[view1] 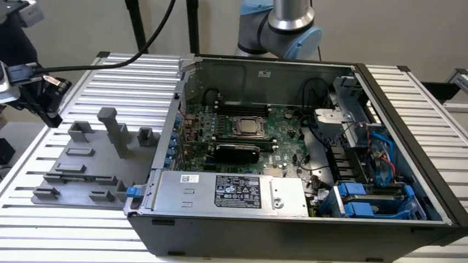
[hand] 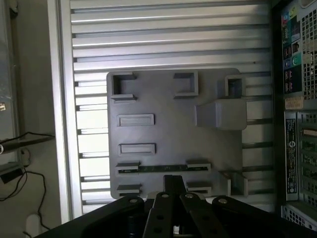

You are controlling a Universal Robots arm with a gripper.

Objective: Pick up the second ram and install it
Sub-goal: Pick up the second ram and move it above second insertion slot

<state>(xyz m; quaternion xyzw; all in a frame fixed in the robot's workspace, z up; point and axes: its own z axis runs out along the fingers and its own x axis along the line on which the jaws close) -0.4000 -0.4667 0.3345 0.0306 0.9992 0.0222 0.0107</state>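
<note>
1. A ribbed silver aluminium worktop [hand: 163, 39] carries a grey plastic holder plate [hand: 163, 134]. An open black computer case [view1: 292, 235] stands just beside the plate.
2. The robot's black hand [hand: 173, 181] hovers over the plate's edge, drawn narrow and empty.
3. The second ram [hand: 158, 168], a slim green circuit-board stick, stands on edge in the plate's slot nearest the hand. It is likely light, stiff and fragile, and is best pinched across its flat faces at mid-length.
</note>
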